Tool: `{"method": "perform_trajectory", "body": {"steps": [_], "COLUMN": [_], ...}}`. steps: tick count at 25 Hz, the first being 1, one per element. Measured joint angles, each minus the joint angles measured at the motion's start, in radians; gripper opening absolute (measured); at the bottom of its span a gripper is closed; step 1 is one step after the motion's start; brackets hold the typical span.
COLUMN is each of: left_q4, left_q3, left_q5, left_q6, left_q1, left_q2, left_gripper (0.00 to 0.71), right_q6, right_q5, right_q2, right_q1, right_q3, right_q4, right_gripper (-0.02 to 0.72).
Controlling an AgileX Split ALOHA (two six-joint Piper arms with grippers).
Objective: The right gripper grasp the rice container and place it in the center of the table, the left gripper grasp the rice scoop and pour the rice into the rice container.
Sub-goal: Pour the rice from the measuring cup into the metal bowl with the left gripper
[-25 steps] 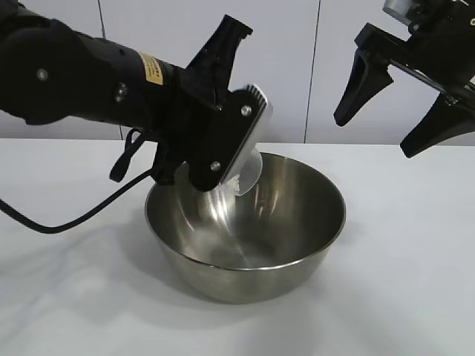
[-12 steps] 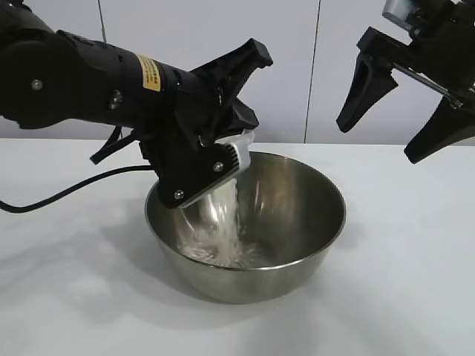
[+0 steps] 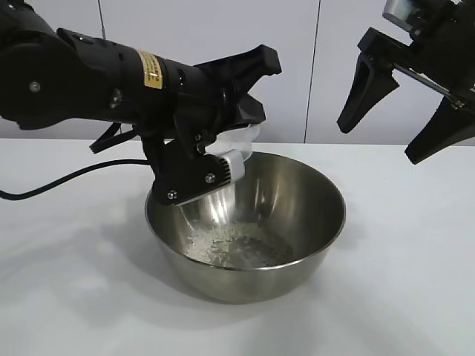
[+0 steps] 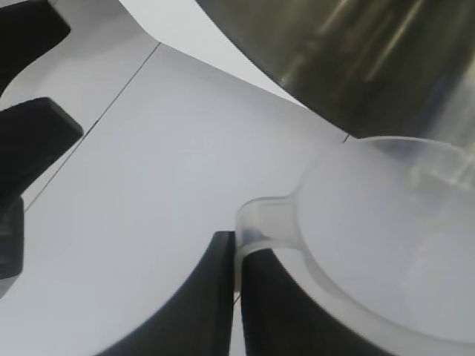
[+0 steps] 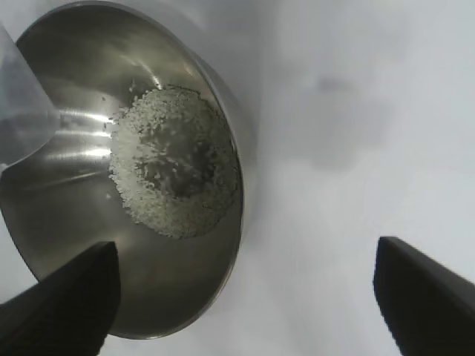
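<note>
Left gripper (image 3: 223, 152): angled down over bowl's left rim, clamped on tipped rice scoop (image 3: 239, 141).
Right gripper (image 3: 397, 104): raised at right, fingers apart.
Rice container (image 3: 297, 245): table (image 3: 415, 297) centre, rice (image 3: 223, 245) inside.

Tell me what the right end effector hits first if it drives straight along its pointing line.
Probably the bare table just beside the steel bowl; the right end effector is in the air to the right of the bowl, so depth is uncertain.

yellow label (image 3: 151, 70) on left arm, print too small to read
</note>
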Motion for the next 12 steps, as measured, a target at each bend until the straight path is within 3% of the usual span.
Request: {"method": "perform_trajectory", "body": {"steps": [8, 12], "left_q4": [0.002, -0.053], "left_q3": [0.000, 0.007], "left_q5": [-0.012, -0.031], "left_q6": [-0.012, -0.179], "left_q1": [0.000, 0.000], "left_q2": [0.000, 0.000], "left_gripper": [0.012, 0.012], "right_q6": [0.000, 0.000], "right_q5": [0.000, 0.000], "right_q2": [0.000, 0.000], "right_q1": [0.000, 0.000], "right_q3": [0.000, 0.000], "right_q4": [0.000, 0.000], "right_gripper": [0.642, 0.642]}}
